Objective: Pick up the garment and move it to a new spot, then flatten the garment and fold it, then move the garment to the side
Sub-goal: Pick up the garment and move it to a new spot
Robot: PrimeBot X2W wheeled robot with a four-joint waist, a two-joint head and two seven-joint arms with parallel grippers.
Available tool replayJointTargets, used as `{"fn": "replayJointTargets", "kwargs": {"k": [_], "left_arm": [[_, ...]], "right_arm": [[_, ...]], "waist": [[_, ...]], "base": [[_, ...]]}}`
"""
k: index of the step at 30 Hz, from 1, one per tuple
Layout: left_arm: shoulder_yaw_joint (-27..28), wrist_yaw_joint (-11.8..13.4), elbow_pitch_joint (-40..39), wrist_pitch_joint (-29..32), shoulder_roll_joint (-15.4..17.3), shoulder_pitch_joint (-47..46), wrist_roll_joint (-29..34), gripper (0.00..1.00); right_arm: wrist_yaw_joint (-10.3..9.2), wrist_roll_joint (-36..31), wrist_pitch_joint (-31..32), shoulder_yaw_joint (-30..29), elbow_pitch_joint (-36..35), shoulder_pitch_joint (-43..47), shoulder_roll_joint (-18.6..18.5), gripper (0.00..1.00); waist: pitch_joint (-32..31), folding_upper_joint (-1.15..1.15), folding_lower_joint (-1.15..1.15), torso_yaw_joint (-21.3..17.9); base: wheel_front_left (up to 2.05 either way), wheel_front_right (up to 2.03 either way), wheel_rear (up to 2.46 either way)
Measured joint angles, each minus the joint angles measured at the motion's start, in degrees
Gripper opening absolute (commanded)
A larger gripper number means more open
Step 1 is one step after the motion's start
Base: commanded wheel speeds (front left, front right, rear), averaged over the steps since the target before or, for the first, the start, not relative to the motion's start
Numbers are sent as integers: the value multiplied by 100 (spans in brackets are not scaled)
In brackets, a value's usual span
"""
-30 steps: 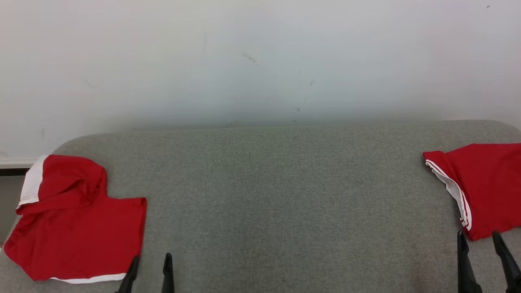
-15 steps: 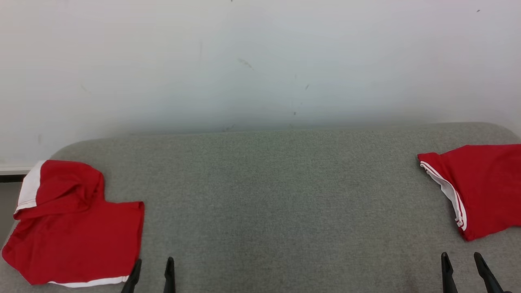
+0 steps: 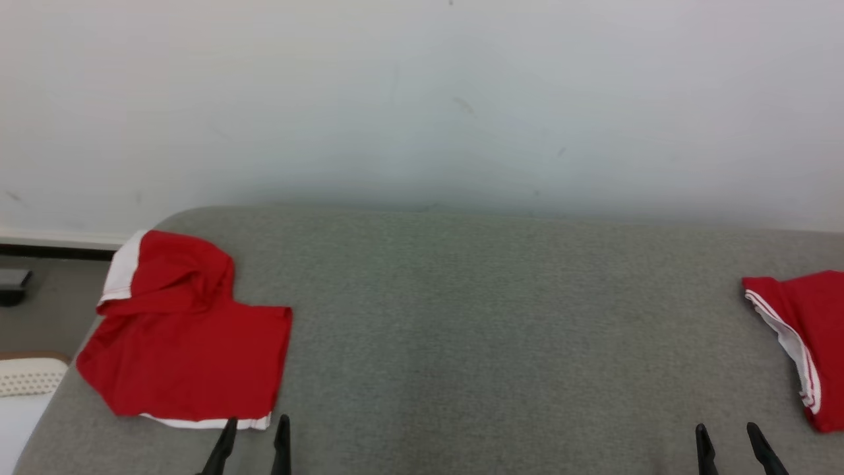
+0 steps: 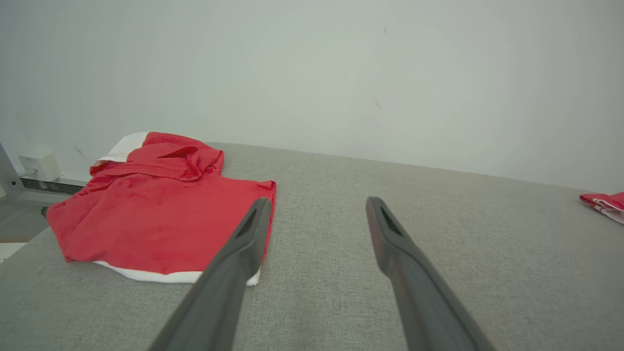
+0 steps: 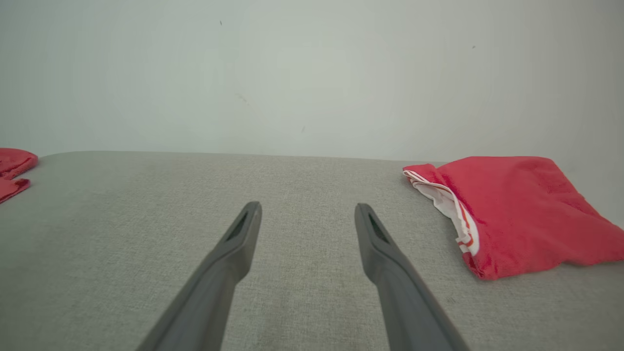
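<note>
A red garment (image 3: 184,343) with white trim lies loosely folded at the left end of the grey padded surface (image 3: 494,330); the left wrist view shows this garment (image 4: 161,214) too. My left gripper (image 3: 257,422) stands open just right of its near hem, fingers empty (image 4: 318,202). A second red garment (image 3: 817,323), folded with its striped white edge facing left, lies at the right end (image 5: 516,214). My right gripper (image 3: 726,429) is open and empty, near and left of it (image 5: 307,206).
A pale wall (image 3: 422,99) rises right behind the surface. Off its left edge, on the floor, sit a white perforated object (image 3: 26,376) and a small dark object (image 3: 13,287). A white box (image 4: 39,165) sits by the wall.
The head view has turned left, shifting everything right. My right gripper has drawn back from the right garment's near corner and now stands apart from it. Both stay open.
</note>
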Motion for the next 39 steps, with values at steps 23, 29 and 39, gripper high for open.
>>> {"fn": "replayJointTargets", "kwargs": {"k": [23,29,39], "left_arm": [[580,-176,-14,0,3,-357,-44,100],[706,-308,504,172,240,-1686,-205,100],[817,-356,1960,1403,837,-4603,-434,100]], "right_arm": [[0,-98,1,452,147,-183,3,100],[-1,-280,0,332,-47,-615,-299,100],[-1,-365,334,-10,-1004,-1277,-1078,100]], "waist": [[356,0,1,1409],[1077,0,1,1333],[2606,0,2,1220]], "base": [[0,0,0],[0,0,0],[0,0,0]]}}
